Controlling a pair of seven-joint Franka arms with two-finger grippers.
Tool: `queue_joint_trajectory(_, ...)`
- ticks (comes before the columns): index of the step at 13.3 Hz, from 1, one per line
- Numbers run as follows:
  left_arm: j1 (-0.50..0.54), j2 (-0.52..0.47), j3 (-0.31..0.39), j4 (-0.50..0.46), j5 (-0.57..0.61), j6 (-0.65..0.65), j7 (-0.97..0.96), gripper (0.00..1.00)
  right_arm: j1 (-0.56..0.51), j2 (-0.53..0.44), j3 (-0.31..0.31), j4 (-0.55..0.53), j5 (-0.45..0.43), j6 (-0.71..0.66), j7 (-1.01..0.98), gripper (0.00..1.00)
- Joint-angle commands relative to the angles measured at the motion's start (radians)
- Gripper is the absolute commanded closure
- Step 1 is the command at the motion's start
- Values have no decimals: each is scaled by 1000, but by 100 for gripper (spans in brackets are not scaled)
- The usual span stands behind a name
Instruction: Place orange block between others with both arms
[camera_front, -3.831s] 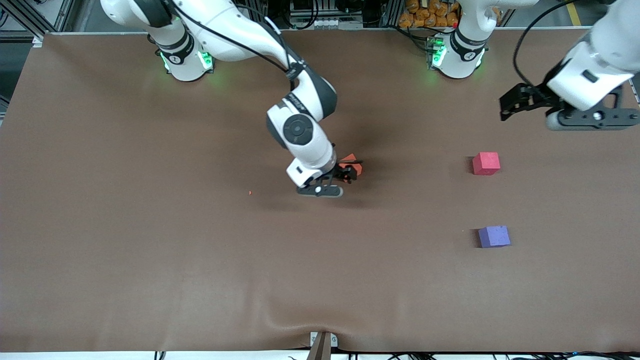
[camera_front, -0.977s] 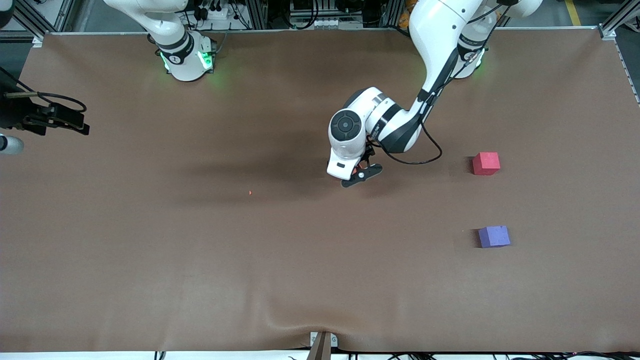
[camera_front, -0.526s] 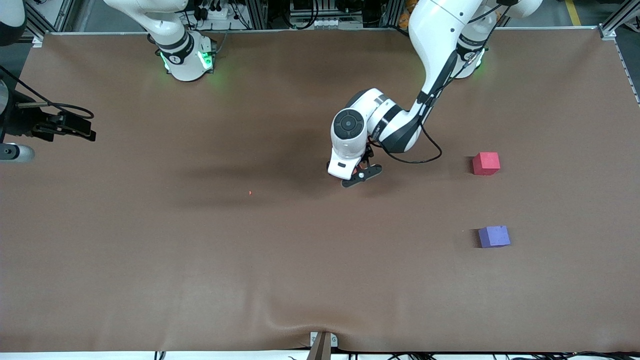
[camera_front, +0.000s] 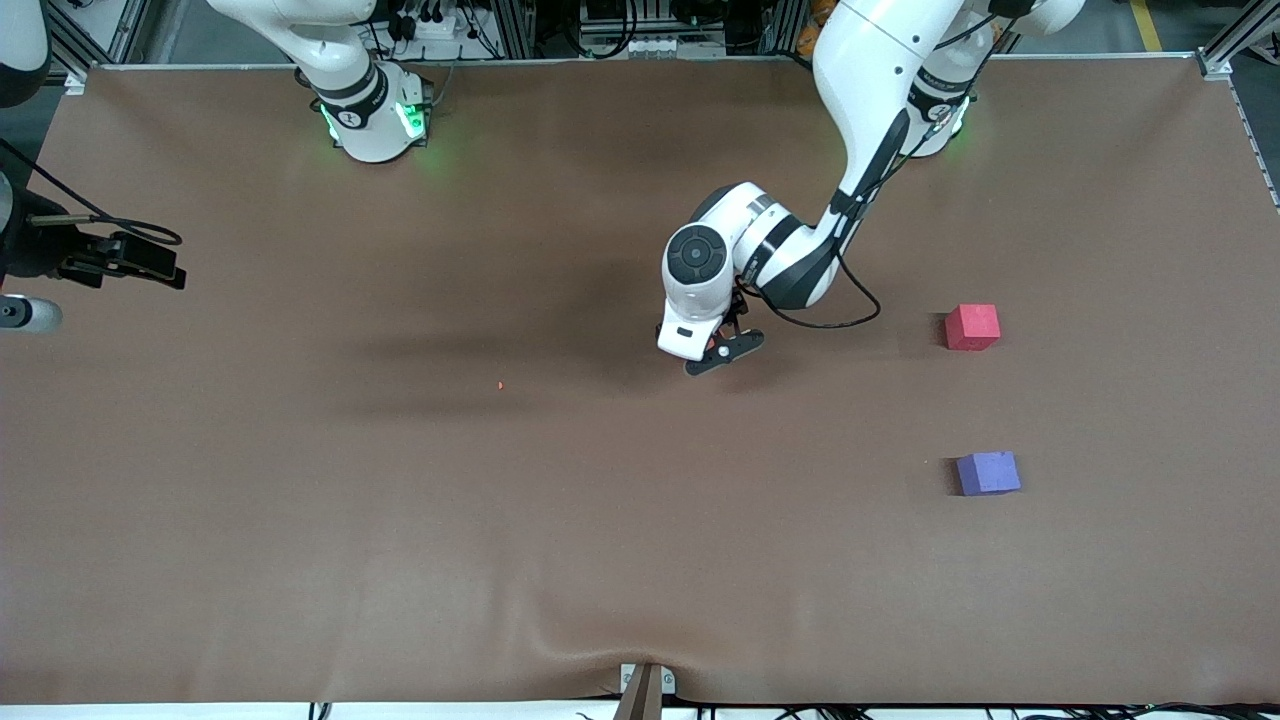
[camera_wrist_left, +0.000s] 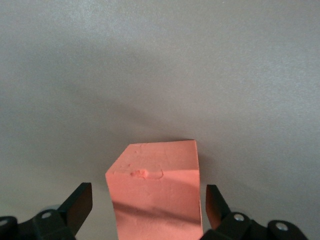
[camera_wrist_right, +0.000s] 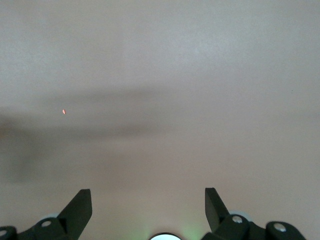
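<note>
left hand (camera_wrist_left: 145, 210) open around orange block (camera_wrist_left: 156, 192)

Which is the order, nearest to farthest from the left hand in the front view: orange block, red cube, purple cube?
1. Orange block: on the table between the left hand's open fingers, hidden under the wrist in the front view.
2. Red cube: toward the left arm's end of the table.
3. Purple cube: same end, nearer the front camera than the red cube.

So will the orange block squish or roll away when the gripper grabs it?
The orange block probably squishes slightly: its matte top shows a small dent, like foam. Rolling seems unlikely, since it has flat faces and sits flat on the table. It looks light, sitting between the left gripper fingers.
</note>
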Motion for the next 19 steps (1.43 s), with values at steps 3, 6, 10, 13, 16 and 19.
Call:
queue_joint_trajectory(3,-2,8,-1,14,10,12,-38,68,21,-20,-10,-4,-18,-2,-12,0)
queue_joint_trajectory(6,10,6,3,33,10,12,-19,100,34,-25,-10,4,-20,-2,-76,0)
queue_joint_trajectory(10,72,-72,3,37,21,-36,57,100,34,-23,-12,5,-24,-2,-84,0)
queue_joint_trajectory(13,141,-179,-1,31,13,-148,236,100,32,-23,-10,5,-24,-2,-84,0)
queue_joint_trajectory(16,248,-279,-4,-7,12,-230,460,100,30,-23,-10,5,-24,-3,-88,0)
queue_joint_trajectory(19,398,-346,-3,-93,21,-245,736,100,30,-22,-10,4,-24,-3,-90,0)
